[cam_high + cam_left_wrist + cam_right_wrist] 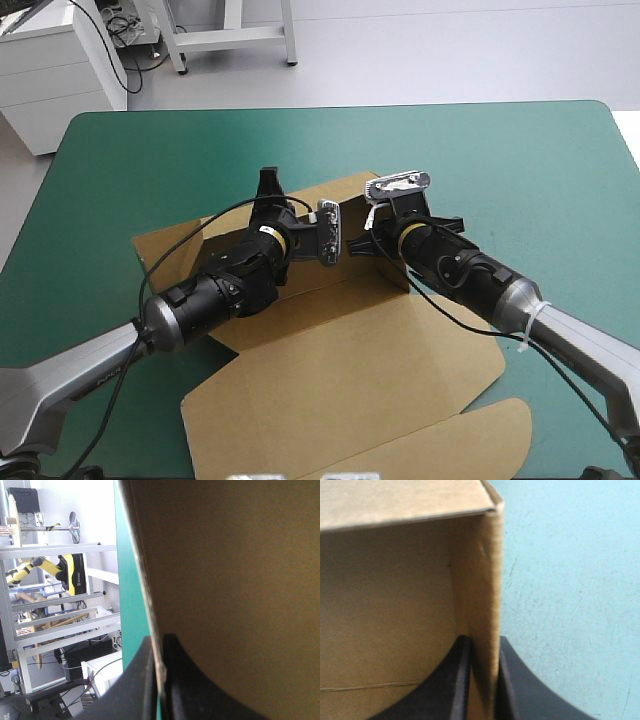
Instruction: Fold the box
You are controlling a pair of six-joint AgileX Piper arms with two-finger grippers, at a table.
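Note:
The brown box [340, 370] lies in the middle of the teal-green table, its wide near panel flat and its far part raised into walls. My left gripper [268, 186] is at the far left wall, shut on the board's edge [230, 580], its black fingers [172, 680] pinching the sheet. My right gripper [372, 232] is at the far right corner. There its fingers [457, 680] clamp an upright wall [487, 580], with the box's inside [395, 605] to one side and bare cover on the other.
A rounded tab flap [480, 430] of the box lies flat near the table's front right. Bare teal-green cover [500, 170] stretches beyond and to the right of the box. The table's edge [127, 605] lies well away from the left gripper's wall.

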